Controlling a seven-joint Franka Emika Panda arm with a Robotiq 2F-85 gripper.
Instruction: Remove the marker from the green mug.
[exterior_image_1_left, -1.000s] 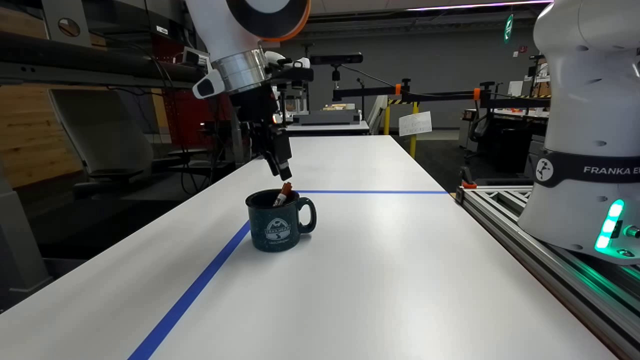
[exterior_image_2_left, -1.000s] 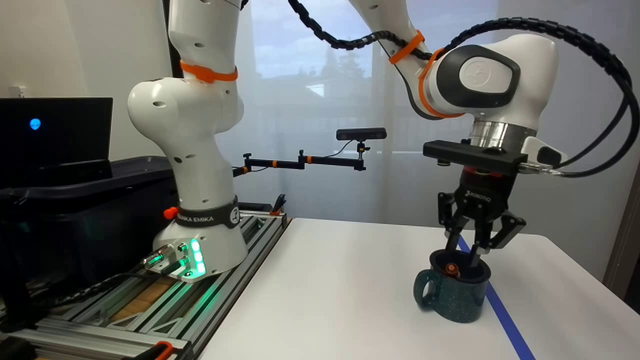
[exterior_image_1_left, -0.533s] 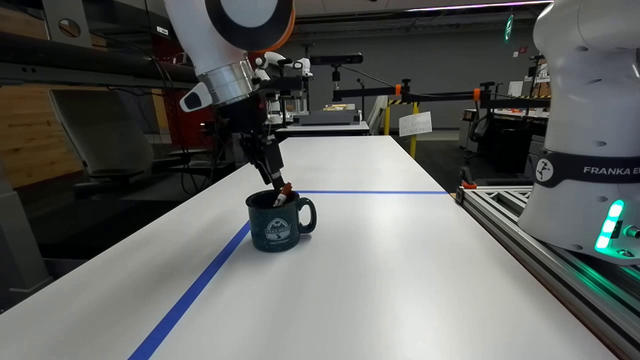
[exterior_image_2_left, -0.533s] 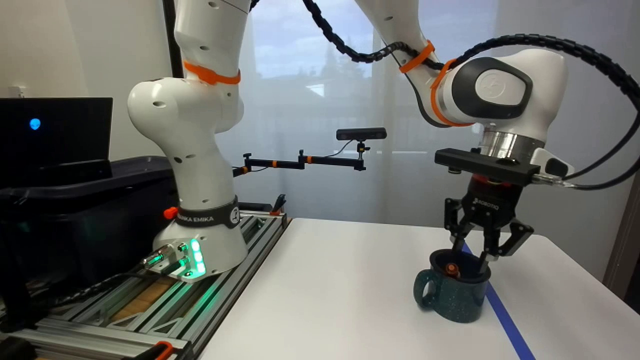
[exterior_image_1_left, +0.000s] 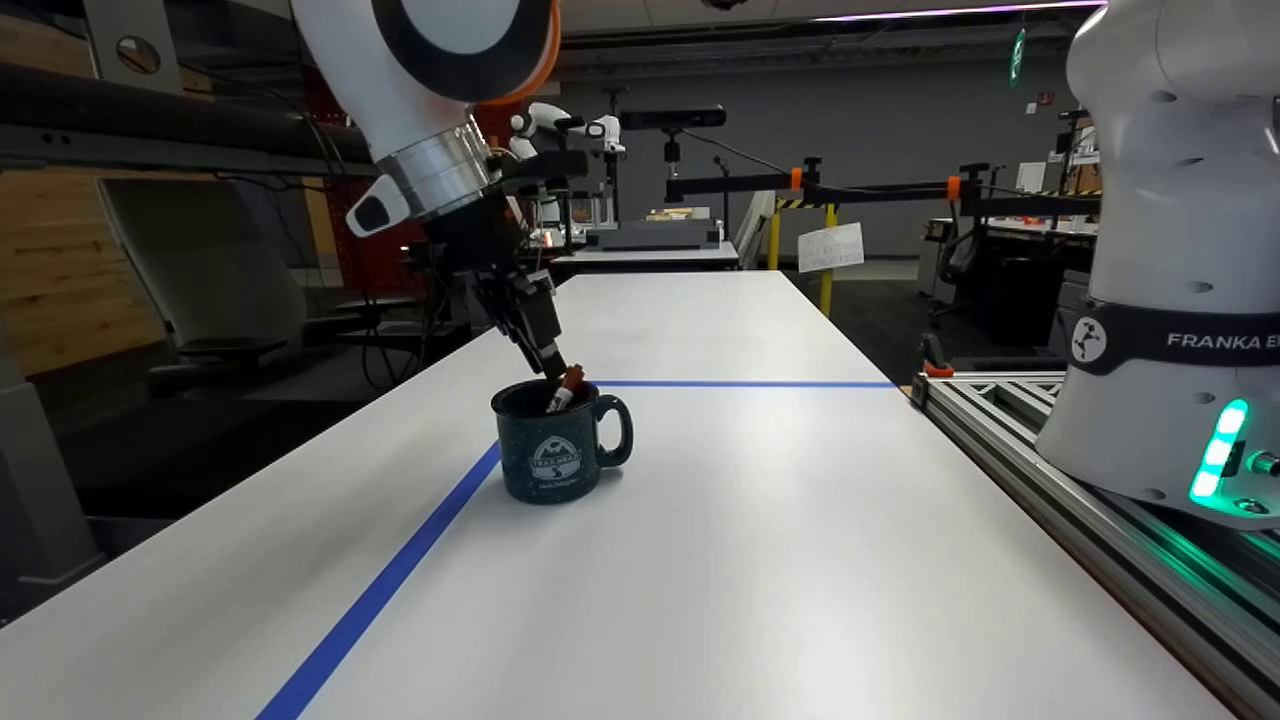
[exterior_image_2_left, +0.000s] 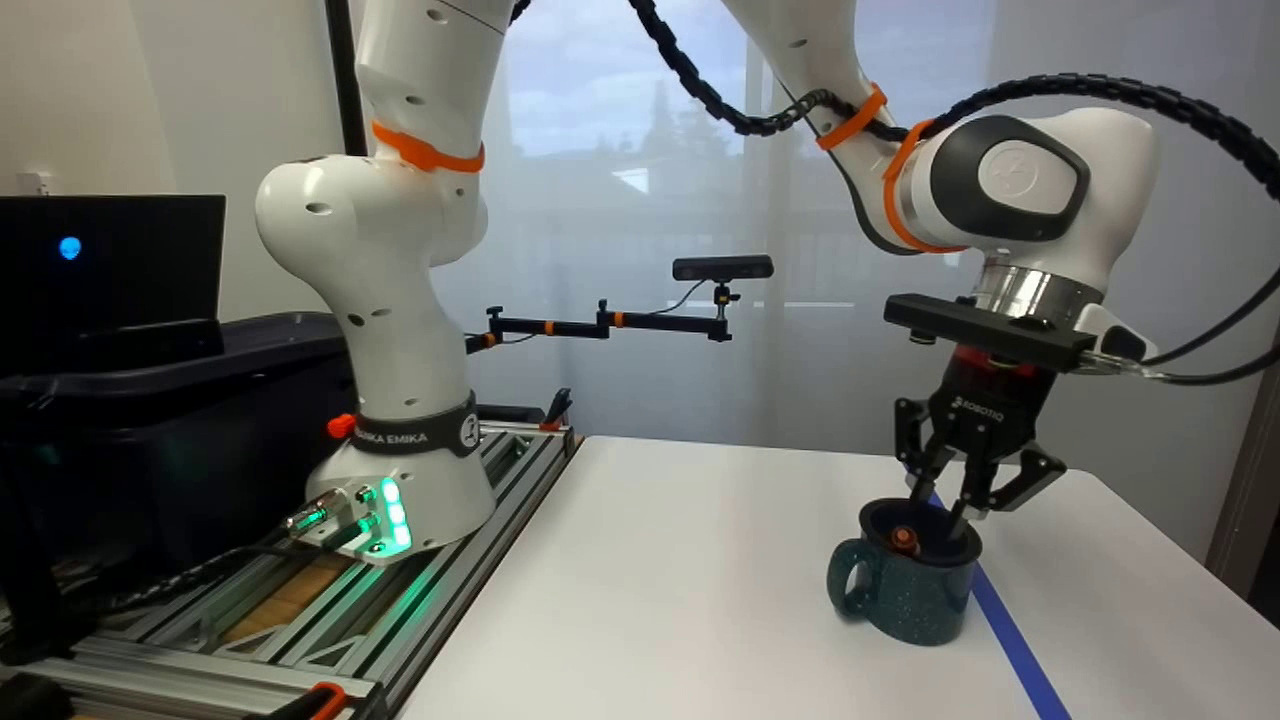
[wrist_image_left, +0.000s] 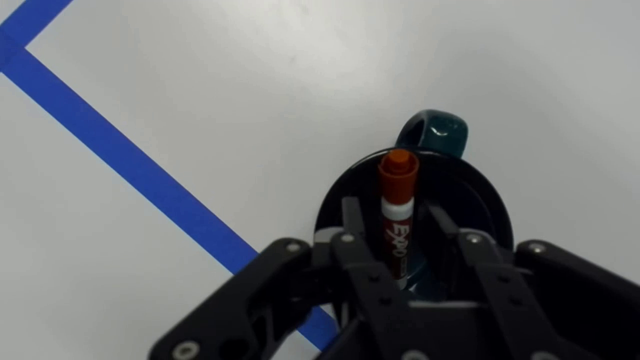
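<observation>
The green mug (exterior_image_1_left: 550, 465) stands upright on the white table; it also shows in an exterior view (exterior_image_2_left: 915, 605) and in the wrist view (wrist_image_left: 445, 135). The marker (exterior_image_1_left: 566, 390) leans inside it, its orange-red cap up near the handle-side rim; the cap shows in an exterior view (exterior_image_2_left: 905, 541) and the wrist view (wrist_image_left: 398, 182). My gripper (wrist_image_left: 391, 202) is partly open, tilted, just over the mug's mouth (exterior_image_2_left: 937, 515), on the side away from the handle. In the wrist view its fingertips lie either side of the marker with gaps. The marker's lower end is partly hidden.
Blue tape (exterior_image_1_left: 400, 570) runs along the table beside and under the mug. The robot base (exterior_image_2_left: 400, 480) stands on a metal frame (exterior_image_2_left: 480, 580) at the table's edge. A camera on a black arm (exterior_image_2_left: 722, 268) stands beyond the table.
My gripper has come down to the mug's mouth and shifted toward the side away from the robot base, tilting more. The mug and marker have not moved.
</observation>
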